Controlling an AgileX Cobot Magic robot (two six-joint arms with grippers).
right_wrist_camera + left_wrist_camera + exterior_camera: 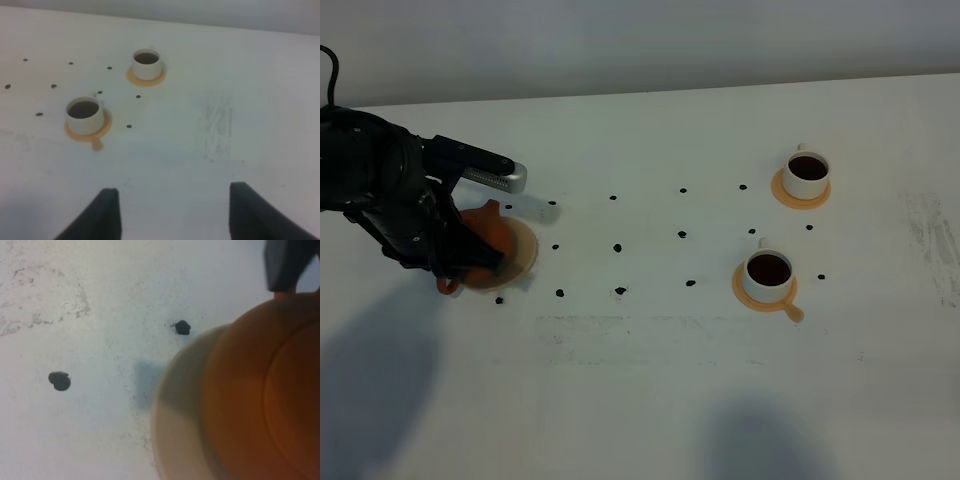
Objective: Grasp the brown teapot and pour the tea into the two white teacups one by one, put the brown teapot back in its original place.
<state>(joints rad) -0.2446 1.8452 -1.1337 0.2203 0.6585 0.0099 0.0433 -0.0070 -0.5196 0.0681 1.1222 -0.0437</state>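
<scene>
The brown teapot rests on the cream-beige coaster at the left of the table. My left gripper reaches down over it, and the arm hides much of the pot. The left wrist view shows the teapot close up over the coaster, with one dark finger against the orange handle, so the gripper looks shut on it. Two white teacups hold dark tea on orange saucers at the right. My right gripper is open and empty, short of the cups.
Small black dots lie in rows across the middle of the white table. A scuffed patch marks the far right. The table's back edge runs along the top of the exterior view.
</scene>
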